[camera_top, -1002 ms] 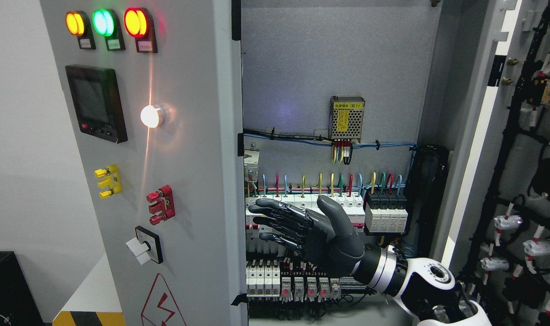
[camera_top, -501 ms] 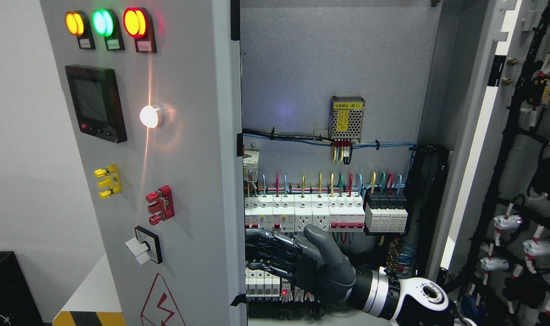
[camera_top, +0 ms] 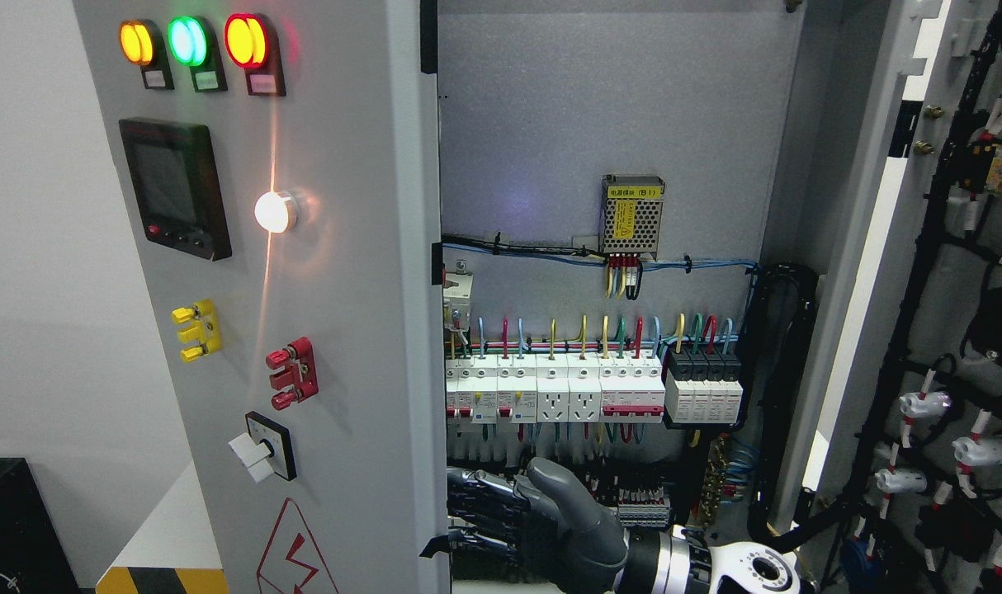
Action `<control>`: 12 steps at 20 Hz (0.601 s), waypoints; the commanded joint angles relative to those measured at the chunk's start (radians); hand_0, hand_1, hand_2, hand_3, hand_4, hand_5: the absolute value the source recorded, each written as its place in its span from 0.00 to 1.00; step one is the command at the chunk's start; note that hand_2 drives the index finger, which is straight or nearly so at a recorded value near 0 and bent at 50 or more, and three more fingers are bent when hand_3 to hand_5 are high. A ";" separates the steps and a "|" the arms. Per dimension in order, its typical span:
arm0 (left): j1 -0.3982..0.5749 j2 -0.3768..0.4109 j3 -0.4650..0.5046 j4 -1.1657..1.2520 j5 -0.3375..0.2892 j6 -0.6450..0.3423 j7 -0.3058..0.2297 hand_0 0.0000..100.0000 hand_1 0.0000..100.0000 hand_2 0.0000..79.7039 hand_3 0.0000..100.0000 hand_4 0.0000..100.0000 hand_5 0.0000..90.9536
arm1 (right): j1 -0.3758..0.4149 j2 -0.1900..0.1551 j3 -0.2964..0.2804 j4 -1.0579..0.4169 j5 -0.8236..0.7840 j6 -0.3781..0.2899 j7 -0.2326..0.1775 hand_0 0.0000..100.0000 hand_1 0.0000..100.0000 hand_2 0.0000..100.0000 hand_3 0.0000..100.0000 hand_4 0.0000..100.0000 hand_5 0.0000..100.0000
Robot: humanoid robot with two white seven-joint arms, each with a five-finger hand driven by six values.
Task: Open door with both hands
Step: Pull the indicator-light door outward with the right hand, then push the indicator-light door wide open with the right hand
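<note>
Door [camera_top: 303,330] edge lies just left of, perhaps touching, right hand [camera_top: 542,524] fingers [camera_top: 476,511].

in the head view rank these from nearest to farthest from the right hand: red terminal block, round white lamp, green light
From the right hand, low in the open cabinet:
1. Red terminal block, on the door panel, up and left of the hand.
2. Round white lamp, mid-height on the door.
3. Green light, at the door's top.

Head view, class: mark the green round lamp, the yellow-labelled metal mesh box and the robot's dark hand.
Green round lamp [camera_top: 187,40], head view, lens centre.
Yellow-labelled metal mesh box [camera_top: 631,216], head view, front face.
Right hand [camera_top: 542,524], head view, palm.
</note>
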 commanded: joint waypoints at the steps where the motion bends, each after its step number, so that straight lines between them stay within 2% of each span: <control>1: 0.000 0.000 0.000 0.000 0.000 0.000 0.000 0.00 0.00 0.00 0.00 0.00 0.00 | 0.020 -0.004 0.061 -0.018 0.001 -0.002 0.000 0.00 0.00 0.00 0.00 0.00 0.00; 12: 0.000 0.000 0.000 0.000 0.000 0.000 0.000 0.00 0.00 0.00 0.00 0.00 0.00 | 0.018 0.005 0.095 -0.023 -0.004 -0.004 0.001 0.00 0.00 0.00 0.00 0.00 0.00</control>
